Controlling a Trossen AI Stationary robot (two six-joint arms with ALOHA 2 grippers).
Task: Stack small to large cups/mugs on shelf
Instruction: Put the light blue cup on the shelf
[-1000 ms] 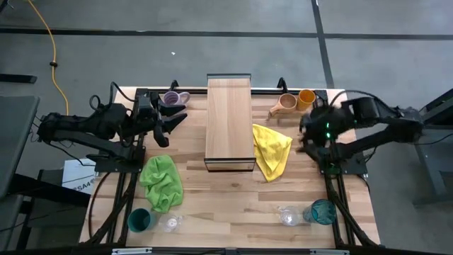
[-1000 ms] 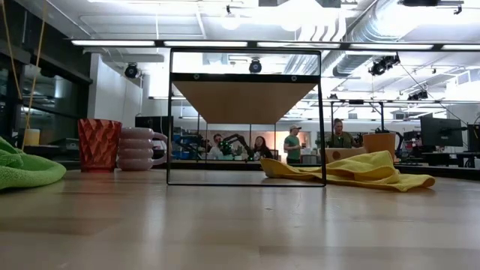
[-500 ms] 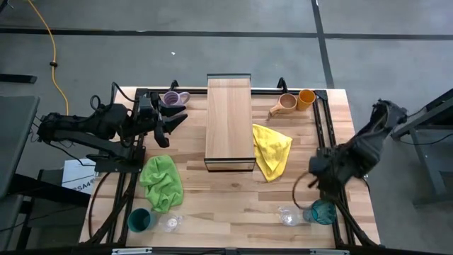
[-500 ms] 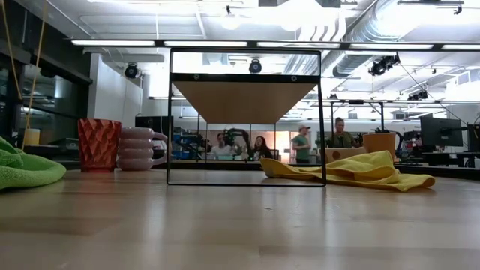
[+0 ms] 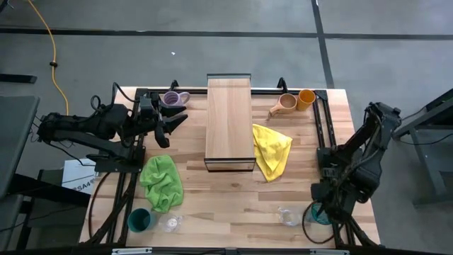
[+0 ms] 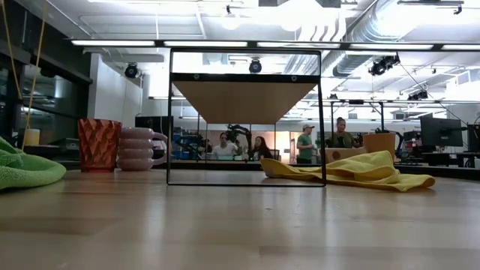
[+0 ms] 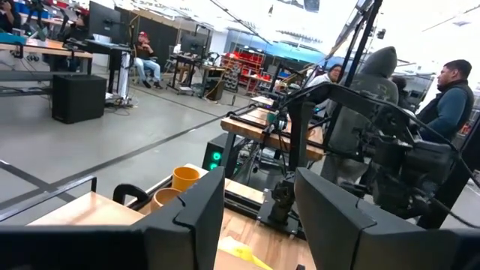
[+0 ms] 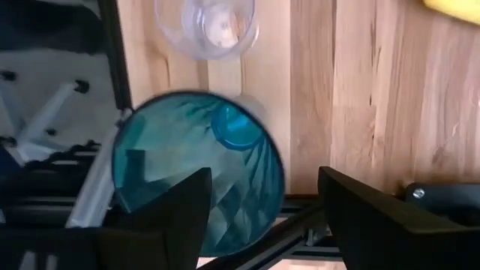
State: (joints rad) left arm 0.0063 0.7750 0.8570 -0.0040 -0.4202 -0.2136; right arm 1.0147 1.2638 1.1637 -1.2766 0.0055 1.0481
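Tool right (image 8: 262, 210) part-open, empty, above teal tumbler (image 8: 199, 169) at table (image 8: 360, 90) corner; left tool (image 7: 259, 217) part-open, empty.

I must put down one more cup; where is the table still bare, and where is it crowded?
Bare: the shelf top, and the table strip between the green cloth and the clear glass. Crowded: the corner where the right tool hangs over the teal tumbler.

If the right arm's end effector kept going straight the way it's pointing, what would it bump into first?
Most likely the teal tumbler. The right end effector hangs open above it, pointing down, fingers on either side of the rim. How far above is hard to tell. A clear glass stands beside the tumbler.
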